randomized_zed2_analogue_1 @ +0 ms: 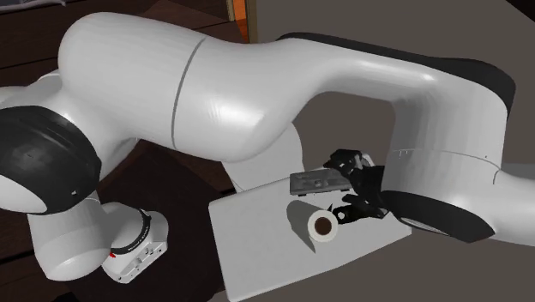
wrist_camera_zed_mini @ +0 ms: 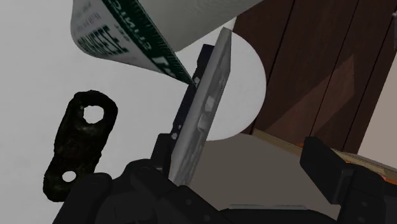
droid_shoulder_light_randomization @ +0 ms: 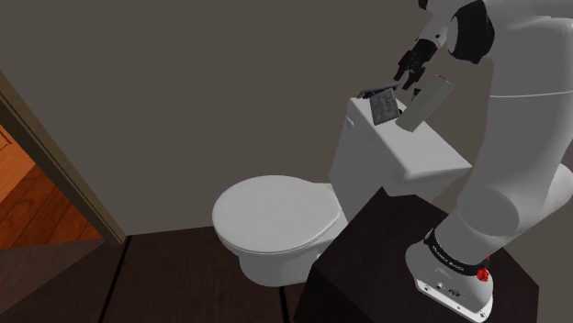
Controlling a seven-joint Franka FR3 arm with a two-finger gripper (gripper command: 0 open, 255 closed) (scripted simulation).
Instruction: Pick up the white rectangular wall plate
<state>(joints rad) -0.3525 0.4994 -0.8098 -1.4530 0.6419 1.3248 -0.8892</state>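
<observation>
The grey wall plate [wrist_camera_zed_mini: 202,108] is seen edge-on between the spread-apart fingers [wrist_camera_zed_mini: 334,172], close beside one, apart from the other, its long axis pointing away.

White toilet [droid_shoulder_light_randomization: 275,220], paper roll [randomized_zed2_analogue_1: 319,225] atop its tank [droid_shoulder_light_randomization: 367,161]

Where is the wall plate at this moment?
In the shoulder view, the grey wall plate is tilted over the toilet tank's lid, just left of the roll and below the gripper.
</observation>
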